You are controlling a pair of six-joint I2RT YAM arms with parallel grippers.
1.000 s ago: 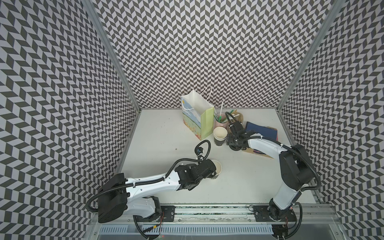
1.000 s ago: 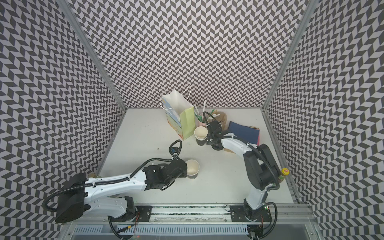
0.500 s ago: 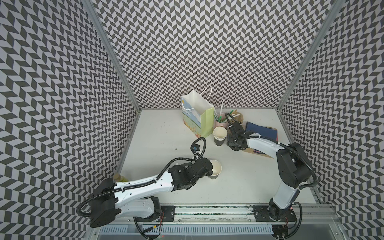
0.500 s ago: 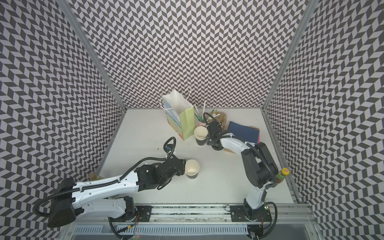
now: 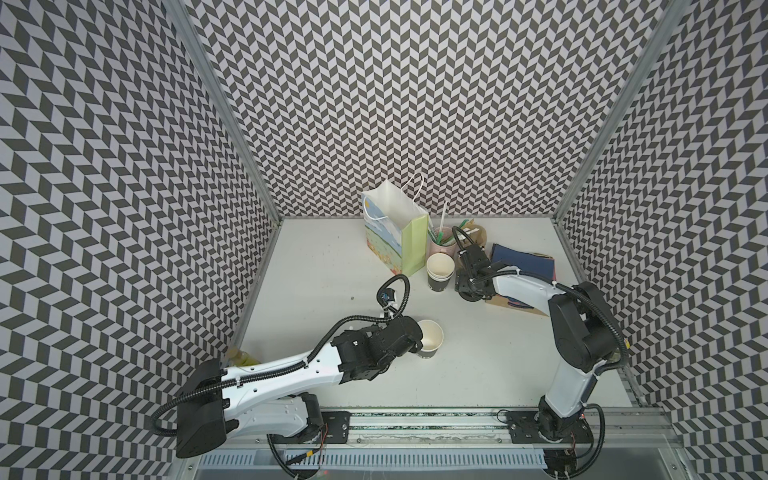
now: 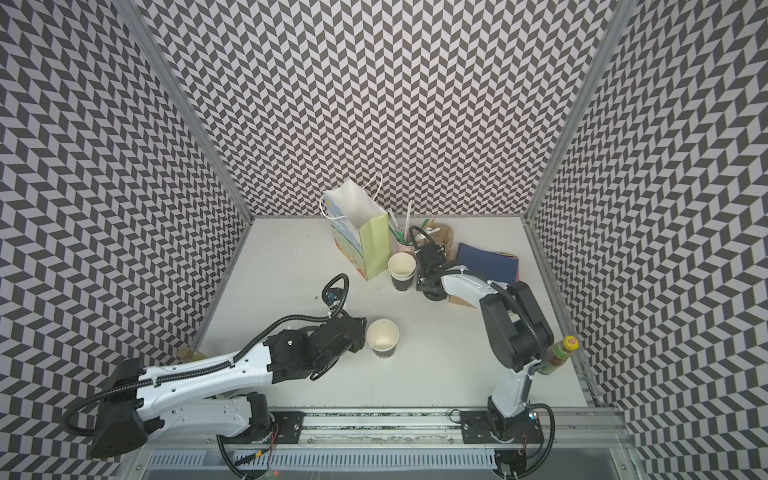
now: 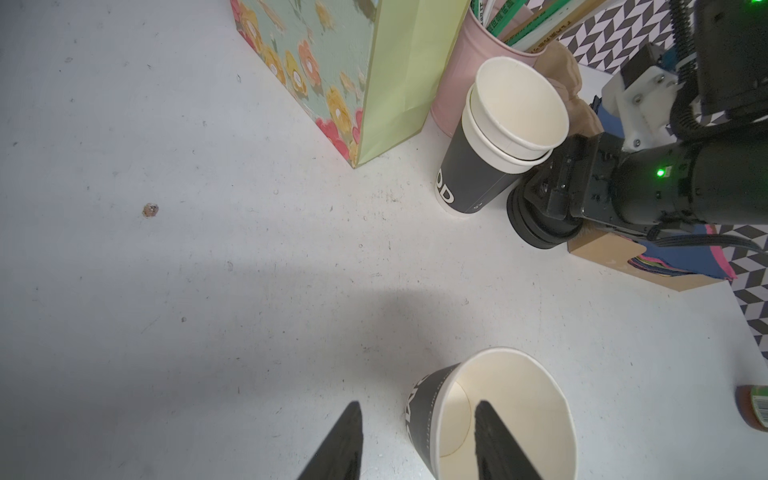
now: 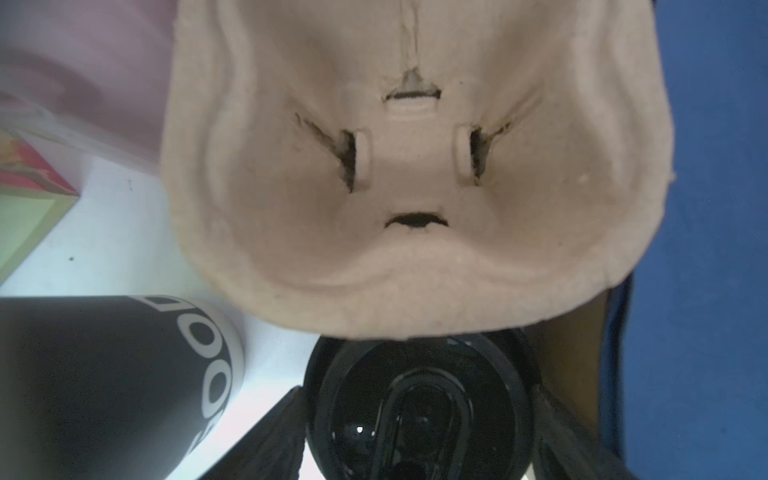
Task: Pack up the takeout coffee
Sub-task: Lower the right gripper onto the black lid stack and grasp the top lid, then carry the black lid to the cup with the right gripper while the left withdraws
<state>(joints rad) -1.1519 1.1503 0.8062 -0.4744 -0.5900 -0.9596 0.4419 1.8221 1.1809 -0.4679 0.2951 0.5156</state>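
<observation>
Apparently fetches the black lid (image 8: 419, 374) beside the pulp cup carrier (image 8: 415, 166) with right gripper (image 8: 417, 399), grip impossible to tell; is beside the unlidded black paper cup (image 5: 430, 338) mid-table with left gripper (image 7: 417, 409) parted. Next needs a square pinch.

Black lid (image 8: 419, 409) (partly) out of frame

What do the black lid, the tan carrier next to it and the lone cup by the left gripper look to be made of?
The lid is glossy black with sharp highlights and a moulded spout, so likely plastic. The carrier is matte tan and fuzzy with torn slot edges, which looks like moulded pulp. The cup is matte black outside and cream inside with a rolled rim, so probably paper.
</observation>
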